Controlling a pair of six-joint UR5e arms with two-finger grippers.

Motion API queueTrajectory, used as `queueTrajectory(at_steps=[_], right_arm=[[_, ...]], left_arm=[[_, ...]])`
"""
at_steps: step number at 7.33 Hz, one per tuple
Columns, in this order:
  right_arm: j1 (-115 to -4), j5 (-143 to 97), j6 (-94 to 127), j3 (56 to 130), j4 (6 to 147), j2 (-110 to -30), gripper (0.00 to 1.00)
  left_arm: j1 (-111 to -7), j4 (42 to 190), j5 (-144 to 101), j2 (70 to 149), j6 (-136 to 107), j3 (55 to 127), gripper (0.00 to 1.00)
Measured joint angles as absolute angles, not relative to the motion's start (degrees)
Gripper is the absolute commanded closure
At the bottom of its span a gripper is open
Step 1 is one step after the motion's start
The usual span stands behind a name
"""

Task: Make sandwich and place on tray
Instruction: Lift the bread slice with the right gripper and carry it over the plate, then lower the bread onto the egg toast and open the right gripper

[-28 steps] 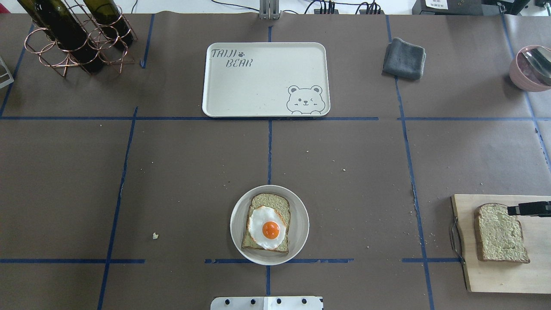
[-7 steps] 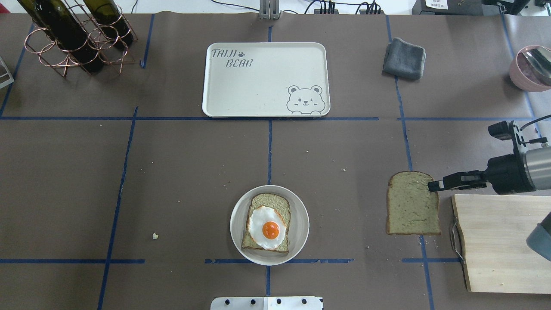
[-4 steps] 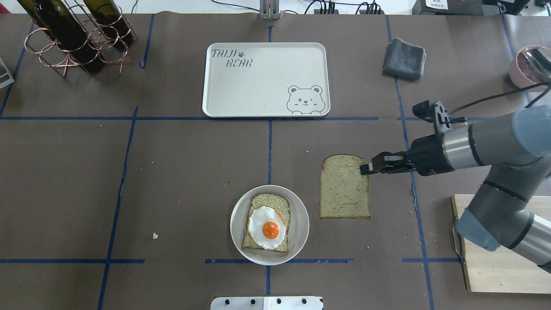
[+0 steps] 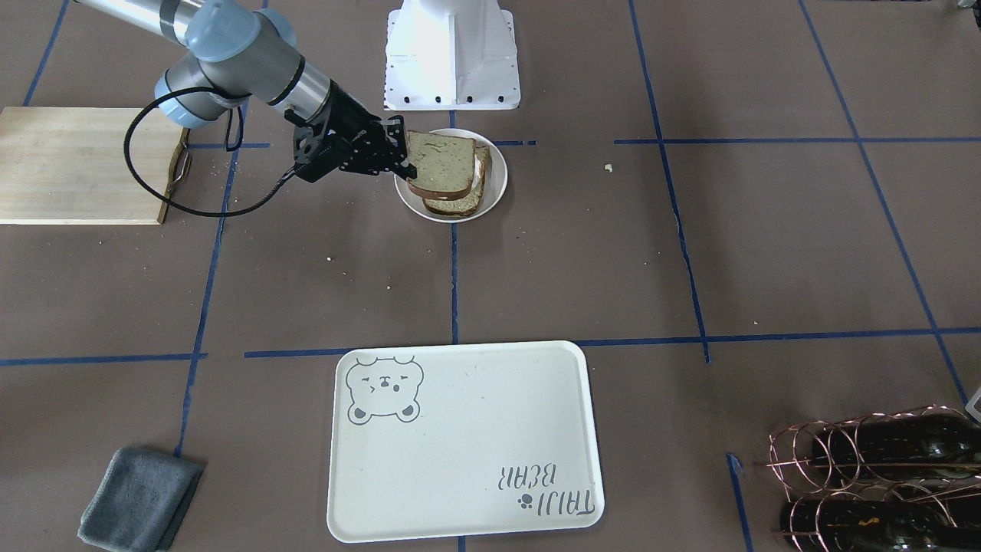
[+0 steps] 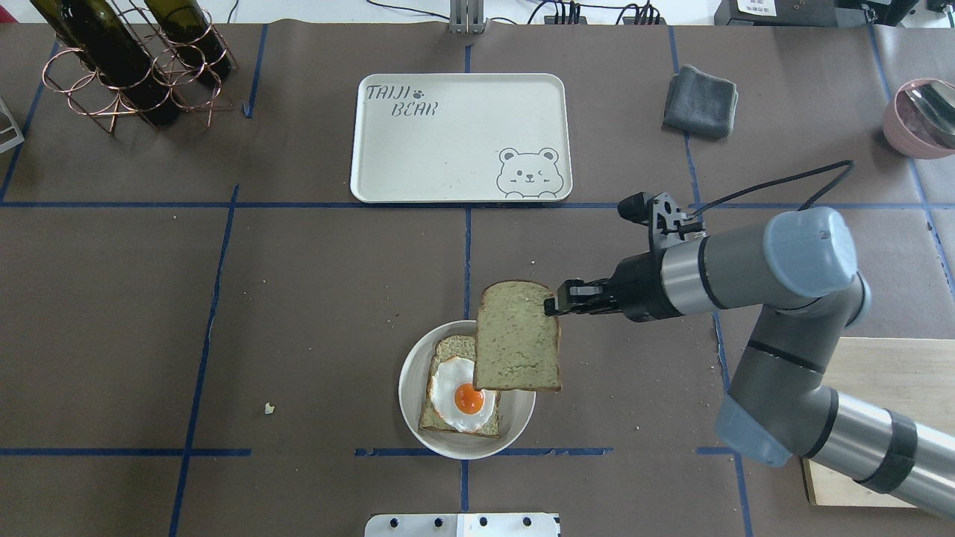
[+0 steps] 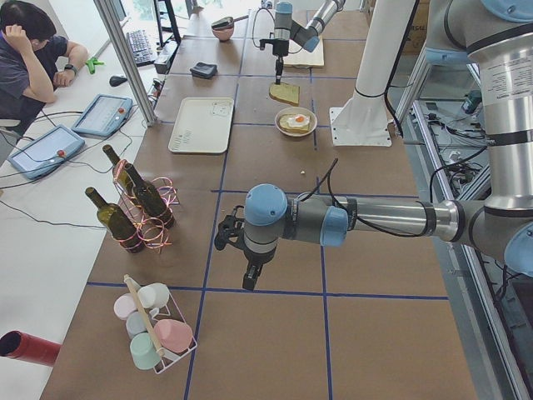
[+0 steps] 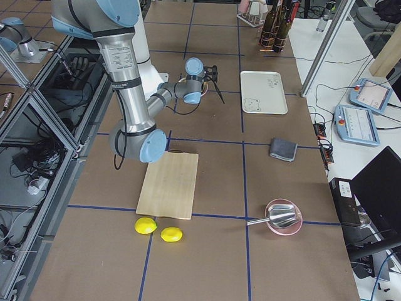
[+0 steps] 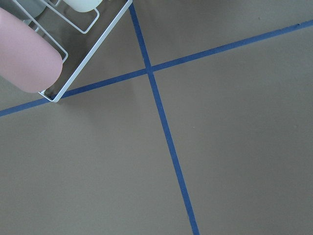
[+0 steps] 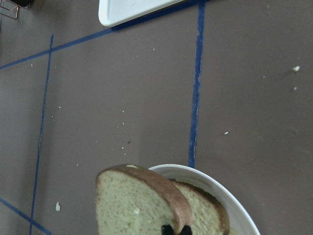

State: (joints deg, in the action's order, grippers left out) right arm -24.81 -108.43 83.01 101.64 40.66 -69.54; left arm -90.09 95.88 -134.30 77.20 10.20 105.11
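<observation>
Two arms: the right one is working over the food; the left one is off toward the robot's left end of the table.
Right gripper (image 5: 550, 306): pinched closed on the crust edge of the top bread slice (image 5: 517, 337), carrying it flat and raised in the air.
Top bread slice: pale with a dark brown crust, held above the plate (image 5: 518, 421) and clear of what lies in it. From overhead it overlaps the plate's far right part and one corner of the bottom bread slice (image 5: 450, 349).
Bottom bread slice: flat in the round white plate, at the table's middle near the robot's base.
Fried egg (image 5: 461, 395): white with an orange yolk, resting on the bottom bread slice, mostly uncovered from overhead.
Tray (image 5: 448, 149): cream, with a bear face and "TAIJI BEAR" lettering, on the far side of the table, well apart from the plate.
Left gripper (image 6: 250, 281): pointing down over the table near a rack of cups (image 6: 154, 329); whether its fingers are open or closed cannot be told.
Cutting board (image 5: 910, 365): light wood, at the robot's right, partly hidden by the right arm.
Grey cloth (image 5: 700, 101): folded, lying to the right of the tray.
</observation>
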Motion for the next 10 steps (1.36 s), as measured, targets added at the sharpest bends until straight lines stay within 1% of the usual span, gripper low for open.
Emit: queueTrajectory(at_steps=[2, 4, 5, 6, 7, 10], right_arm=[[-21.69, -104.35, 83.72, 100.33, 41.71, -68.63, 1.00], [-20.94, -102.67, 83.83, 98.75, 41.74, -68.67, 1.00], [-20.88, -102.41, 83.84, 98.51, 41.69, -68.95, 0.96], [-20.82, -102.12, 83.85, 98.44, 41.67, -69.12, 0.11], [-20.78, -101.67, 83.85, 98.44, 41.70, -69.10, 0.00], [-22.37, -101.36, 83.64, 98.83, 42.90, -69.00, 0.00]], left_arm=[[-90.09, 95.88, -134.30, 77.19, 10.20, 105.09, 0.00], [-90.09, 95.89, -134.30, 77.23, 10.20, 105.05, 0.00], [-90.09, 95.89, -134.30, 77.22, 10.20, 105.08, 0.00], [-90.09, 95.91, -134.30, 77.23, 10.20, 105.10, 0.00], [-90.09, 95.92, -134.30, 77.25, 10.20, 105.11, 0.00], [-90.11, 95.93, -134.32, 77.34, 10.16, 105.46, 0.00]])
